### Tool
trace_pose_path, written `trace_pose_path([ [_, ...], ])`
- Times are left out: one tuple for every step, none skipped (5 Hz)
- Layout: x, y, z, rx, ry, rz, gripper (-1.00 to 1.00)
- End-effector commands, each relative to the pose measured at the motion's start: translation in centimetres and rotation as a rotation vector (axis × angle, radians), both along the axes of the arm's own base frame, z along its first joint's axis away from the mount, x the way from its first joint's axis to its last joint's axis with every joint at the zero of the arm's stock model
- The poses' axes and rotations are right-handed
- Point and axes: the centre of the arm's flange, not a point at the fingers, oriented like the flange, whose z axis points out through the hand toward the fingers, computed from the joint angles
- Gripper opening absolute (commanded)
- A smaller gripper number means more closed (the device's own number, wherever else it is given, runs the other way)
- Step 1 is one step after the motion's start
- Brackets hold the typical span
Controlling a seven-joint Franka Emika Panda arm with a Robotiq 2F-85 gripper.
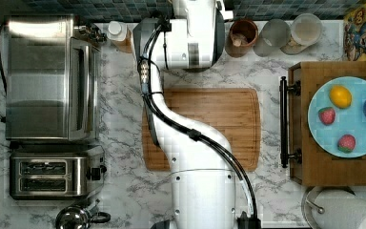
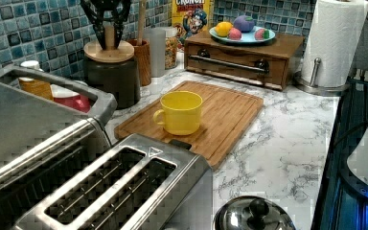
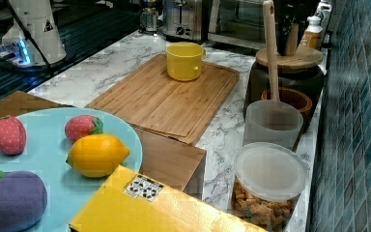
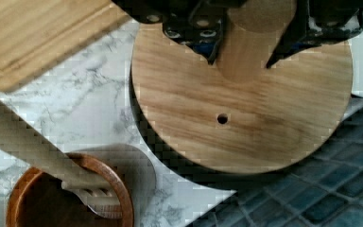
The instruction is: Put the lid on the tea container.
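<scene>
The gripper (image 4: 243, 54), at the top of the wrist frame, has both fingers pinched on the upright wooden knob of the lid (image 4: 246, 118). In the left view's upper left, the lid (image 2: 109, 51) sits flat on the dark tea container (image 2: 112, 79), beside the brown cup (image 2: 143, 60).

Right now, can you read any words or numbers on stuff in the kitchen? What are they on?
"CRUNCH": on the yellow cereal box against the tiled wall in the left view; the line above it is cut off.
Black triangle sign: on the robot's white base in the right view; nothing readable inside it.
Black-and-white square code: on the box's top edge in the right view; too blurred to read.
</scene>
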Motion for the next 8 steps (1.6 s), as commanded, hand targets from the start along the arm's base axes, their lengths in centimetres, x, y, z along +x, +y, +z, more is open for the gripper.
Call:
trace_pose_path([
  [1.7,1.7,13.8,0.037,-0.221,-0.060,1.00],
  [1.0,1.6,14.4,0.036,-0.246,-0.058,1.00],
  [0.6,1.2,15.2,0.041,-0.253,-0.069,1.00],
  [0.3,1.2,15.5,0.014,-0.225,-0.092,1.00],
  [0.3,1.2,15.5,0.014,-0.225,-0.092,1.00],
  [0.3,1.2,15.5,0.014,-0.225,-0.092,1.00],
  [0.3,1.2,15.5,0.014,-0.225,-0.092,1.00],
  [0.3,1.2,15.5,0.014,-0.225,-0.092,1.00],
])
